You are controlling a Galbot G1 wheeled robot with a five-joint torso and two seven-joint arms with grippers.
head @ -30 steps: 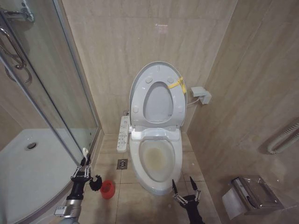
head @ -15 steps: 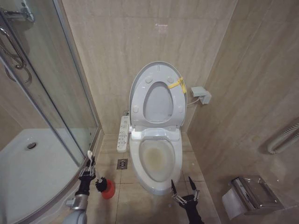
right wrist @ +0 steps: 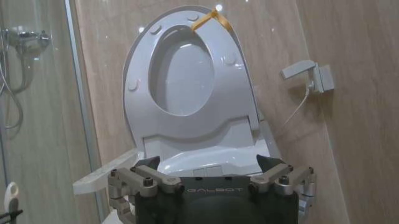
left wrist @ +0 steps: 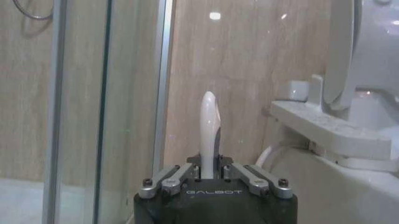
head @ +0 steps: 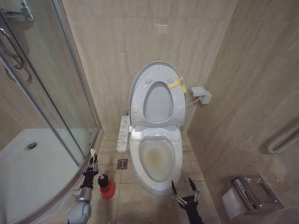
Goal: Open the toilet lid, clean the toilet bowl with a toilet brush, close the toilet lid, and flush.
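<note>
The toilet lid (head: pixel 156 103) stands raised against the wall with the ring seat folded up in front of it; a yellow tag (head: pixel 178 84) hangs at its top edge. Below it the toilet bowl (head: pixel 155 158) lies open, with a yellowish stain inside. My left gripper (head: pixel 90 166) is low by the shower frame, shut on the toilet brush's white handle (left wrist: pixel 209 130). The dark bristle head (head: pixel 103 178) sits just over the red holder (head: pixel 108 190). In front of the bowl my right gripper (head: pixel 183 189) is open and holds nothing; its wrist view faces the raised toilet lid (right wrist: pixel 184 77).
A long button panel (head: pixel 123 134) runs along the bowl's left side, and a floor drain (head: pixel 122 164) lies beside it. The glass shower enclosure (head: pixel 56 93) closes off the left. A wall box (head: pixel 201 94), a grab bar (head: pixel 282 140) and a paper holder (head: pixel 252 193) are on the right.
My left gripper has carried the brush to the right and a little away from me, bringing the bristle head from beside the red holder to just over it. The right gripper has barely moved.
</note>
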